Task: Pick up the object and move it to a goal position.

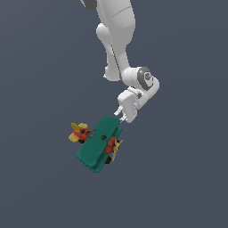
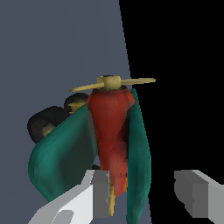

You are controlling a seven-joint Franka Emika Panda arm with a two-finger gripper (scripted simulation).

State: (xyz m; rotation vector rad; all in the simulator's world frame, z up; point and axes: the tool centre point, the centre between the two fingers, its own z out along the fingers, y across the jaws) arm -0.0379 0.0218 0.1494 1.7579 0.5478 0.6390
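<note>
The object is a toy biplane (image 1: 99, 142) with teal-green wings, a red-orange body, yellow tail fins and a yellow propeller. It lies tilted on the grey surface below the arm. In the wrist view the object (image 2: 111, 131) points its propeller away from the camera, with black wheels to one side. My gripper (image 1: 118, 114) is at the upper end of the wings. In the wrist view the gripper (image 2: 142, 197) is open and lined up with the end of one wing. One finger (image 2: 99, 192) is clear of the body. The other finger (image 2: 194, 197) stands apart from the wing, with a gap between.
A plain dark grey floor (image 1: 178, 178) surrounds the plane in the exterior view. The white arm (image 1: 118, 35) comes down from above. In the wrist view the grey floor (image 2: 52, 52) ends at a straight edge, with black beyond it.
</note>
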